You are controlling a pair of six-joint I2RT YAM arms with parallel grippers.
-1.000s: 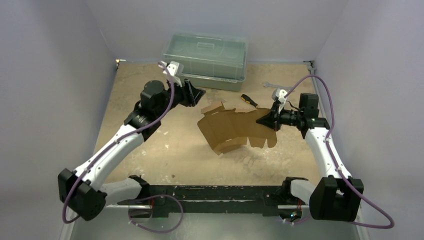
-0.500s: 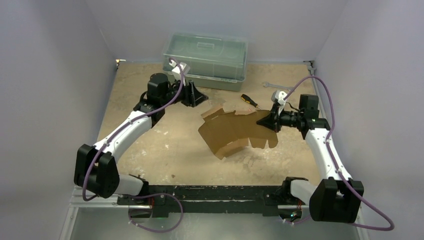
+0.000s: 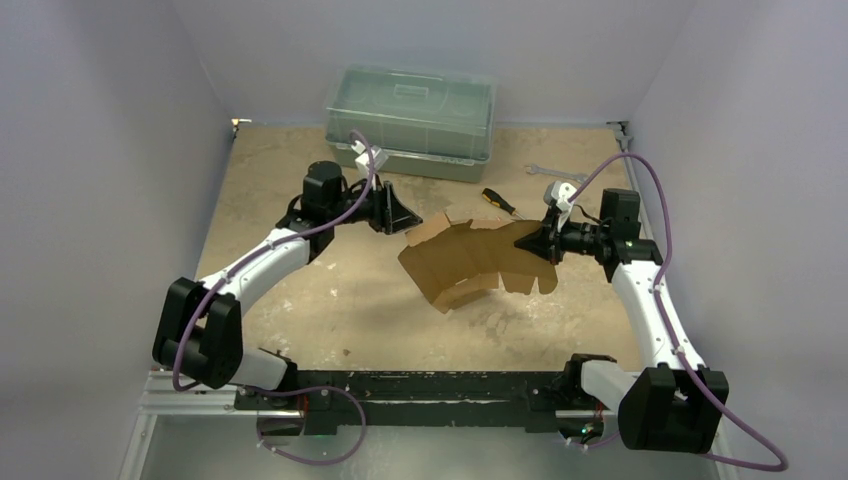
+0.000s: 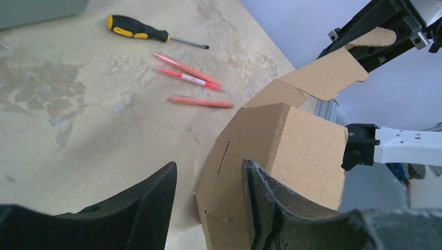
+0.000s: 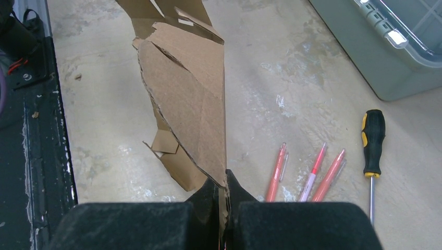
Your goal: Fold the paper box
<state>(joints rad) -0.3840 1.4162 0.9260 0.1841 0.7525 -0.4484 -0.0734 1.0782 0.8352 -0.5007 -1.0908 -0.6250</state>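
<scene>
Only paper box (image 4: 281, 151), unreadable pen label (image 4: 193, 79)

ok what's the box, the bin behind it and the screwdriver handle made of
Paper box: thin brown cardboard, matte, with rough fibrous cut edges. Bin: probably plastic, translucent grey-green, glossy lid glints. Screwdriver handle: looks like moulded plastic or rubber, black and yellow.

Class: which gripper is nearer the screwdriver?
Right. The right gripper, shut on the paper box, sits beside the screwdriver; the left gripper is farther, off the box's left end.
</scene>
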